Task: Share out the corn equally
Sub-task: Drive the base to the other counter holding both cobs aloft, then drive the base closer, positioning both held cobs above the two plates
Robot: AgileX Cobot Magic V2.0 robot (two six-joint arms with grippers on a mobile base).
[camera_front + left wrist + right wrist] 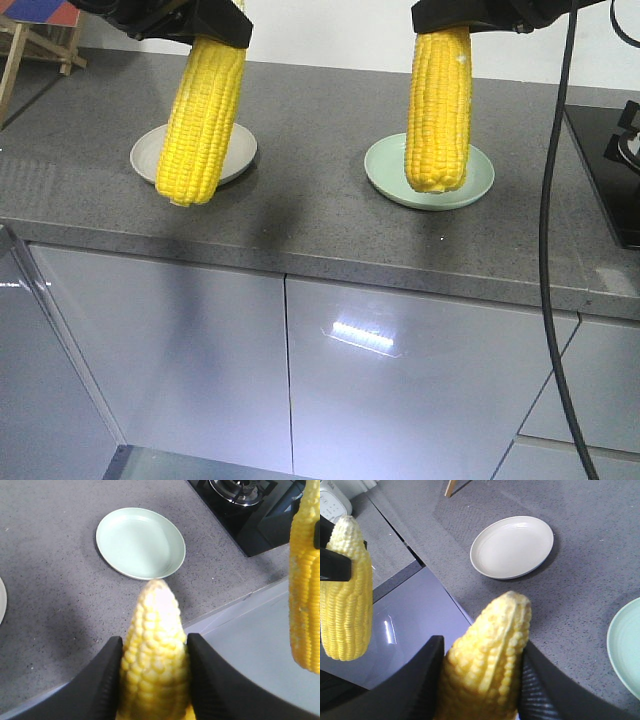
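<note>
Two yellow corn cobs hang tip down in the air. My left gripper [215, 38] is shut on the left corn [200, 120], which shows between the black fingers in the left wrist view as corn [152, 630] at gripper [154, 645]. My right gripper [440, 25] is shut on the right corn [438, 110], seen close up as corn [492, 645] at gripper [482, 650]. Both plates lie bare on the counter: a white plate [150, 150] [512, 545] on the left and a green plate [385, 165] [140, 542] on the right. Both cobs hang near the counter's front edge, short of the plates.
The grey speckled counter [320, 220] sits on glossy cabinet doors [400, 380]. A black gas stove [610, 170] [240, 500] is at the right end. A black cable [548, 250] hangs down on the right. A wooden frame [40, 40] stands at the far left.
</note>
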